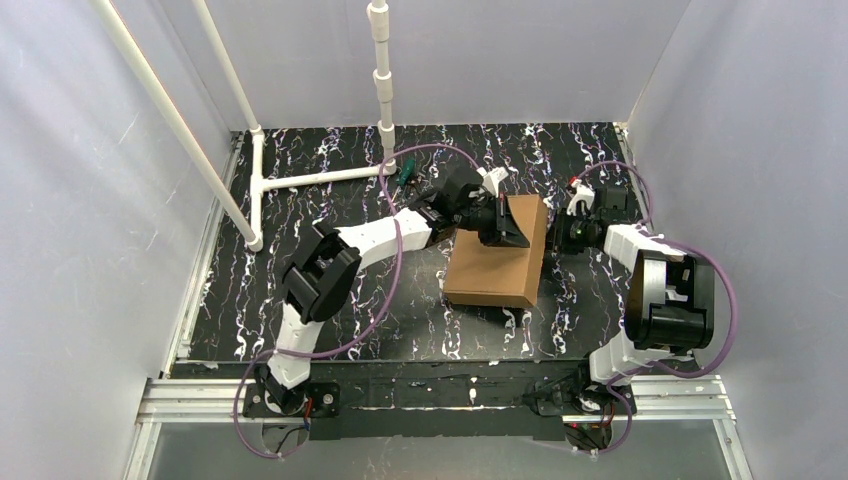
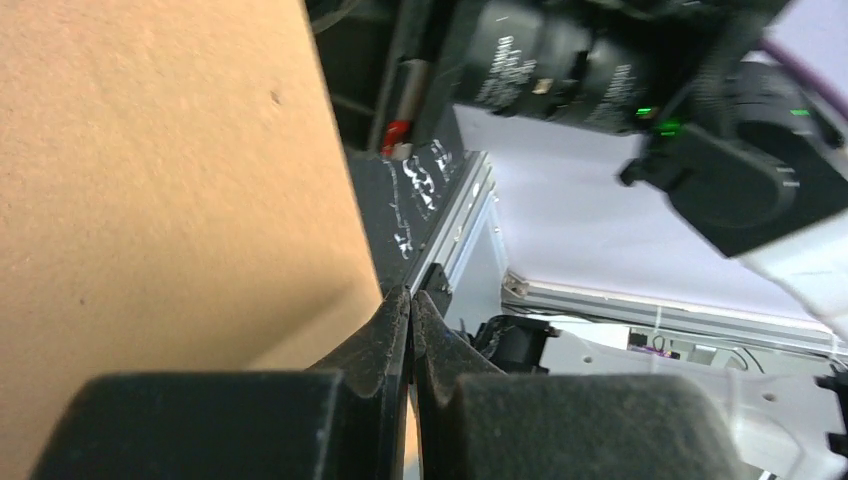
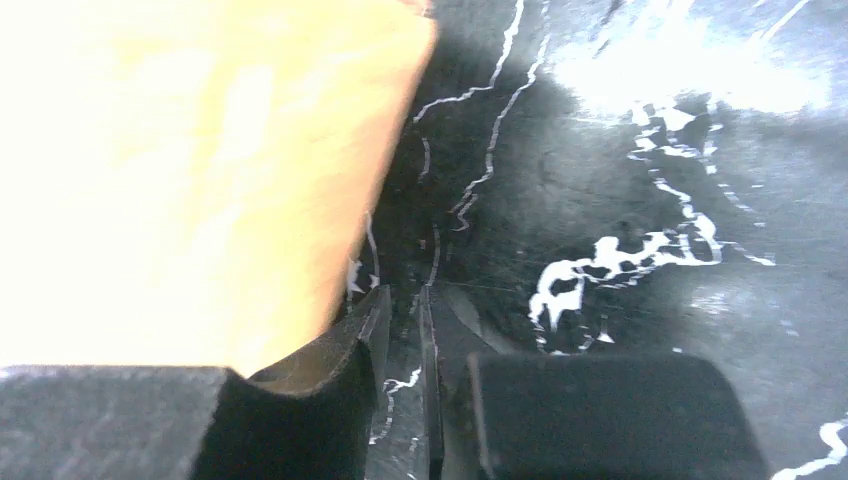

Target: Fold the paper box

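The paper box [image 1: 495,270] is a brown cardboard box tipped, with its right side raised, in the middle of the black marbled table, its flaps folded in. My left gripper [image 1: 518,236] is above the box's far right part, shut with nothing between its fingers. In the left wrist view the box [image 2: 150,180] fills the left side and the shut gripper [image 2: 411,293] sits at its edge. My right gripper [image 1: 556,238] is low by the box's right side. In the right wrist view the gripper [image 3: 400,297] is slightly open over bare table, with the box [image 3: 180,170] just to its left.
A white pipe frame [image 1: 300,178] stands at the back left, with a small green thing [image 1: 404,176] by its end. A red and white bracket sits on top of the right gripper. White walls close in three sides; a metal rail [image 1: 440,400] runs along the near edge.
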`<state>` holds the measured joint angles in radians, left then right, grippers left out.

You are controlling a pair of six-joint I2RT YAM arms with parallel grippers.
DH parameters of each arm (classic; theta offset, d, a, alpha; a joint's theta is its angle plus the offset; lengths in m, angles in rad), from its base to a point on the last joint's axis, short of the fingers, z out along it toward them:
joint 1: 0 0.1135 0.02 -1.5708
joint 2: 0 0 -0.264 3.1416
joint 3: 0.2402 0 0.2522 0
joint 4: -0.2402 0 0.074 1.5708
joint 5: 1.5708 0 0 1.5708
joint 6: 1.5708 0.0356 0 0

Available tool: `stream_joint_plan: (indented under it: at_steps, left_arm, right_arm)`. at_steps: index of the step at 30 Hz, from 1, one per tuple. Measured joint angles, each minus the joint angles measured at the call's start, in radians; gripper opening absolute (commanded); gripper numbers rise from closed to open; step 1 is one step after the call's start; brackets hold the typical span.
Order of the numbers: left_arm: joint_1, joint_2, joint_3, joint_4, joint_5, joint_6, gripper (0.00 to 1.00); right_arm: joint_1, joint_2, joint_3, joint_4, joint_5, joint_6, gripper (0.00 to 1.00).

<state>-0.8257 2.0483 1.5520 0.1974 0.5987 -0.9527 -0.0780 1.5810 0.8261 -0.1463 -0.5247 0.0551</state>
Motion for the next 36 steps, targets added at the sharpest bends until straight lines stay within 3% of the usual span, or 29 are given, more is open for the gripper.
stream_joint_plan:
  at_steps: [7,11,13,17,19,21,25,28,32,36]
  left_arm:
    - [0.01,0.007,0.008,-0.053,-0.01,0.058,0.05]
    - [0.067,-0.19,-0.164,-0.057,-0.027,0.132,0.14]
    - [0.125,-0.323,-0.264,-0.075,-0.03,0.168,0.22]
    - [0.29,-0.573,-0.439,-0.138,-0.049,0.251,0.55]
    - [0.369,-0.671,-0.512,-0.175,-0.065,0.287,0.63]
    - [0.419,-0.742,-0.569,-0.216,-0.07,0.312,0.6]
    - [0.463,-0.769,-0.625,-0.288,-0.042,0.344,0.36]
    - [0.468,-0.72,-0.66,-0.296,-0.013,0.327,0.21]
    - [0.426,-0.556,-0.681,-0.249,0.007,0.271,0.2]
    - [0.299,-0.355,-0.65,-0.223,-0.012,0.231,0.2]
  right_arm:
    - [-0.012,-0.013,0.044,-0.098,0.156,-0.162,0.29]
    - [-0.034,-0.048,0.05,-0.153,0.181,-0.246,0.29]
    - [-0.04,-0.06,0.066,-0.191,0.179,-0.296,0.3]
    - [-0.04,-0.085,0.113,-0.263,0.15,-0.396,0.33]
    - [-0.039,-0.105,0.122,-0.279,0.125,-0.423,0.32]
    - [-0.04,-0.111,0.122,-0.282,0.101,-0.428,0.29]
    - [-0.039,-0.08,0.104,-0.263,0.064,-0.403,0.11]
    - [-0.032,-0.026,0.086,-0.241,0.051,-0.342,0.04]
    - [0.006,0.061,0.085,-0.202,0.054,-0.262,0.02]
    - [0.092,0.115,0.098,-0.166,0.05,-0.214,0.02]
